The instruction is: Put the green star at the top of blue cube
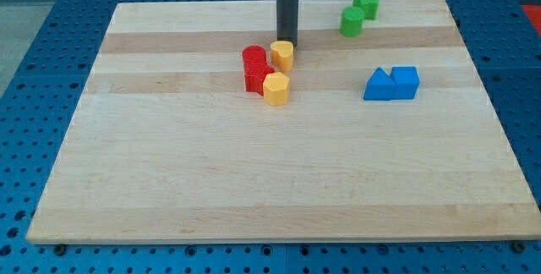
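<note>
The green star [367, 2] lies near the board's top right, touching a green cylinder [352, 21] just below and left of it. The blue cube [406, 82] sits at the right of the board, with a blue triangular block [379, 85] against its left side. The star is above the cube and somewhat to its left, with a gap between them. My tip [287, 41] is at the top middle of the board, just above a yellow block [282, 55], far left of the star and the cube.
A red cylinder [254, 57] and another red block [257, 79] sit left of the yellow block. A yellow hexagonal block [276, 89] lies just below them. The wooden board [169, 181] rests on a blue perforated table.
</note>
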Controlling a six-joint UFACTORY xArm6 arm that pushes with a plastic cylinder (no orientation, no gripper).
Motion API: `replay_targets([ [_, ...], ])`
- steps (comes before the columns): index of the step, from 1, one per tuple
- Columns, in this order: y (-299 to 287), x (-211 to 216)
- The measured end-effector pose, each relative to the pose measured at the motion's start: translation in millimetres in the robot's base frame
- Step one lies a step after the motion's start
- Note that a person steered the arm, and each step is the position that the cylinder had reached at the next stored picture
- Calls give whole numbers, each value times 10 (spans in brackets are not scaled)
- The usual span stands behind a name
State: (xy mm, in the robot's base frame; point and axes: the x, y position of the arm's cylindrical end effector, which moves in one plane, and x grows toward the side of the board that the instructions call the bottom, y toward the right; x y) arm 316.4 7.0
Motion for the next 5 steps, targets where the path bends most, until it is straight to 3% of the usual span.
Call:
replay_targets([
  [3, -45, 14],
  [5, 88, -714],
])
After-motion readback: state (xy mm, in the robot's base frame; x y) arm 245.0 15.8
